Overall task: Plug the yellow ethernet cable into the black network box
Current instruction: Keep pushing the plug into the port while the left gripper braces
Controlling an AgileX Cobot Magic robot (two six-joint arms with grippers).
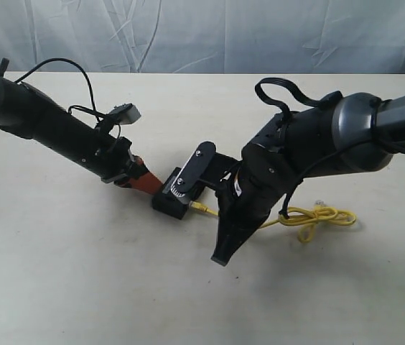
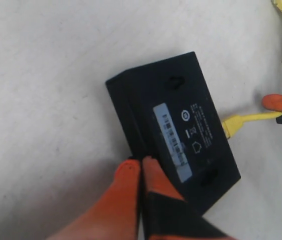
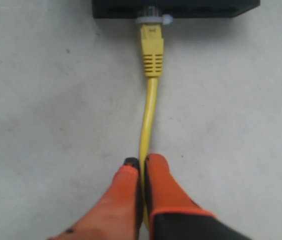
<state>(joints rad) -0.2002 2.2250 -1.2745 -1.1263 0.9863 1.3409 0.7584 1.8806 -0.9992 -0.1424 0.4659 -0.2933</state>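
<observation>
We find the black box (image 2: 148, 95) lying flat on the surface (image 1: 80, 273), label up. The left tool (image 2: 141, 166), pressed together, rests against the box's long edge. The right tool (image 3: 141, 167) pinches the yellow cable (image 3: 148, 115) near its plug (image 3: 151, 21), which meets the box's side. The rest of the cable lies looped nearby.

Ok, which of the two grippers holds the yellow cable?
The right gripper: its fingers are shut on the yellow ethernet cable behind the plug. The left gripper is shut at the edge of the black network box, holding nothing.
</observation>
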